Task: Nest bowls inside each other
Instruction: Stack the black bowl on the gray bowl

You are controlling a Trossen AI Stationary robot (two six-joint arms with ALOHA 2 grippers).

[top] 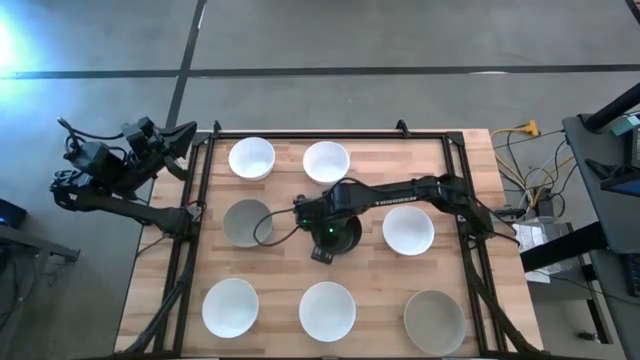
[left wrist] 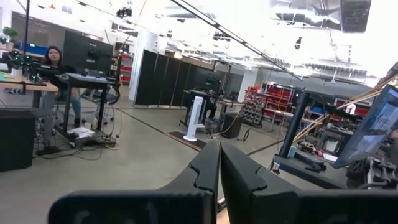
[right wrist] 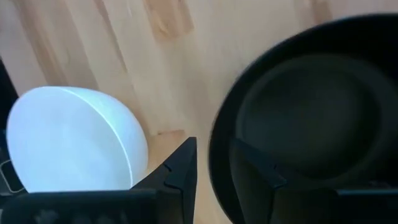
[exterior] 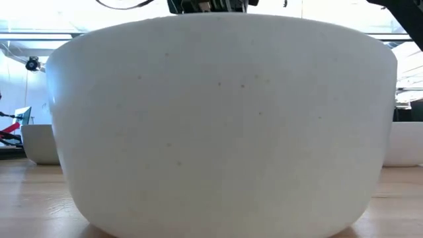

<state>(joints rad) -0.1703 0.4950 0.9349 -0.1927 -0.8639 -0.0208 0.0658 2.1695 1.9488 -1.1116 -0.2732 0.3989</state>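
Note:
Several bowls sit apart on the wooden table (top: pixel 370 280), each resting on its base: white ones and grey ones, with a black bowl (top: pixel 352 238) raised at the centre. My right gripper (top: pixel 322 228) hangs over the black bowl's left rim, pointing steeply down. In the right wrist view the right gripper (right wrist: pixel 211 149) is nearly shut, with the rim (right wrist: pixel 217 134) between its fingers. My left gripper (left wrist: pixel 219 177) is shut on nothing, folded back off the table's left edge (top: pixel 180 135). My right gripper stands astride the black bowl's rim (right wrist: pixel 217 134), one finger (right wrist: pixel 183 165) outside the wall and the other (right wrist: pixel 255 177) over the hollow, coming from above. Whether either finger touches the rim I cannot tell. The bowl is above the table.
Two white bowls (top: pixel 230 307) (top: pixel 327 310) stand along the near edge; the middle one (exterior: pixel 218 119) fills the low view. A white bowl (right wrist: pixel 74 143) lies close beside the right gripper. Black frame rails (top: pixel 200 200) run along the table's sides.

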